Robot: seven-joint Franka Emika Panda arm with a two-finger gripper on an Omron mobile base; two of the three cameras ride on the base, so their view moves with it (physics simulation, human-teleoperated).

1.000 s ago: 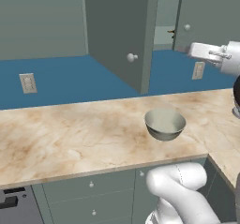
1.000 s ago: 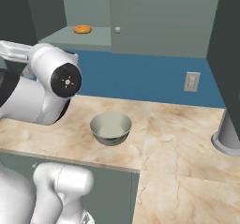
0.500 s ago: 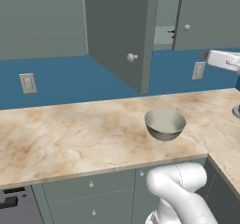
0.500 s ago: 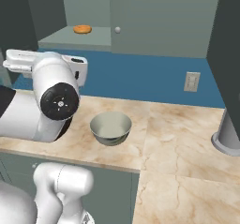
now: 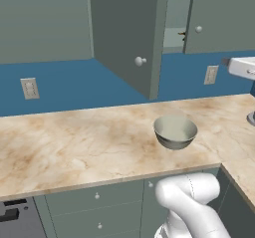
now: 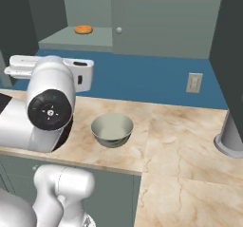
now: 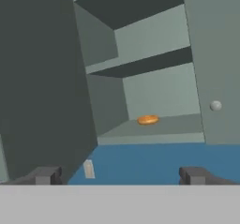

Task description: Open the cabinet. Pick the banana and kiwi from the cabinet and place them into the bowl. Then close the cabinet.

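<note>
In the left base view we see the cabinet (image 5: 129, 38) with its left door swung wide open over the marble counter (image 5: 74, 142); the bowl (image 5: 175, 132) sits on that counter, below and right of the open door.

In the right base view the banana (image 6: 83, 29) lies on the cabinet's lower shelf, left of the closed door's knob (image 6: 119, 30).

In the hand view our gripper (image 7: 120, 175) stands wide open and empty, facing the banana; we cannot make out the kiwi.
</note>
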